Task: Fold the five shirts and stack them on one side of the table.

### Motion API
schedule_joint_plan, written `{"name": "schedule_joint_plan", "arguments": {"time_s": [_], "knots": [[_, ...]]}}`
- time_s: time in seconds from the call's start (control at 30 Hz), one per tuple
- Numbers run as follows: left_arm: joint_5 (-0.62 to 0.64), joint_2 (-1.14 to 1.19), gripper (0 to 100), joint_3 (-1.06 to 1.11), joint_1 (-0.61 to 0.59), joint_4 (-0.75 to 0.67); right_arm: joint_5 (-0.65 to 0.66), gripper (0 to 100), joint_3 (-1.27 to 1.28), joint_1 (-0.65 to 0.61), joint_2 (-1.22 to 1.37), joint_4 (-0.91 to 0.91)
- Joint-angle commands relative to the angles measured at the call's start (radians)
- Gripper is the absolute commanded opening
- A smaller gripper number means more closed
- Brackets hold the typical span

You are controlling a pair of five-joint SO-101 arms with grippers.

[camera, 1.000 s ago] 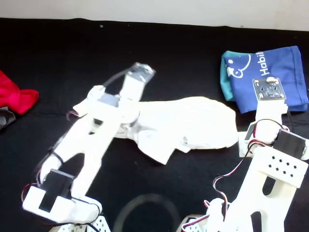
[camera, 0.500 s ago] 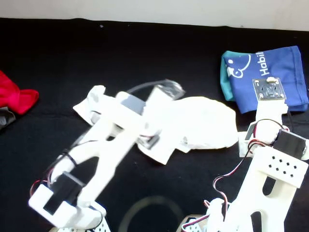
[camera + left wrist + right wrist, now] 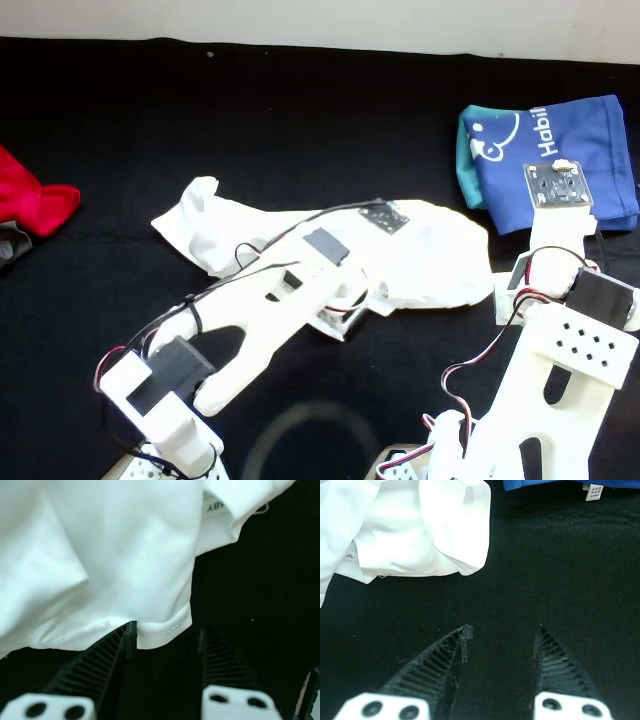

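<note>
A white shirt [image 3: 420, 250] lies crumpled across the middle of the black table [image 3: 300, 110]. My left arm lies low over its near edge. In the left wrist view my left gripper [image 3: 166, 632] is open, with a hemmed corner of the white shirt [image 3: 125, 565] just between the fingertips. A folded blue shirt [image 3: 555, 160] rests on a teal one at the far right. My right gripper [image 3: 501, 632] is open above bare table, near the white shirt's [image 3: 420, 530] right end. The blue shirt's edge [image 3: 545, 484] lies beyond it.
A red shirt [image 3: 30, 200] lies bunched at the table's left edge, with a grey one [image 3: 8, 245] just below it. A pale wall runs behind the table's far edge. Bare cloth stretches across the back and the front left.
My left arm has swung right and dropped low, from the shirt's left part to its near edge. The white shirt's left end now lies uncovered. The right arm has kept still.
</note>
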Motion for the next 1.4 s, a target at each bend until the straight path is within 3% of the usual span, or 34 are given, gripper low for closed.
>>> {"name": "schedule_joint_plan", "arguments": {"time_s": [0.0, 0.5, 0.63, 0.67, 0.97, 1.1, 1.37], "knots": [[0.006, -0.005, 21, -0.054, 0.013, -0.006, 0.005, 20.2, 0.001, 0.015, -0.022, 0.002], [0.006, 0.196, 21, -0.148, 0.001, -0.02, 0.005, 20.2, 0.002, 0.012, -0.022, 0.002], [0.0, 0.179, 4, -0.191, -0.047, 0.032, 0.005, 20.2, 0.004, 0.013, -0.022, 0.008], [0.0, 0.168, 0, -0.203, -0.068, 0.049, 0.005, 20.2, 0.004, 0.013, -0.022, 0.008], [-0.005, -0.096, 1, -0.249, -0.298, 0.279, -0.008, 20.2, 0.025, 0.004, -0.013, -0.007], [-0.132, -0.243, 1, -0.243, -0.432, 0.348, -0.112, 20.2, 0.131, -0.008, -0.013, -0.087], [-0.242, -0.334, 1, -0.196, -0.685, 0.364, -0.258, 20.2, 0.335, -0.26, -0.022, -0.177]]}}
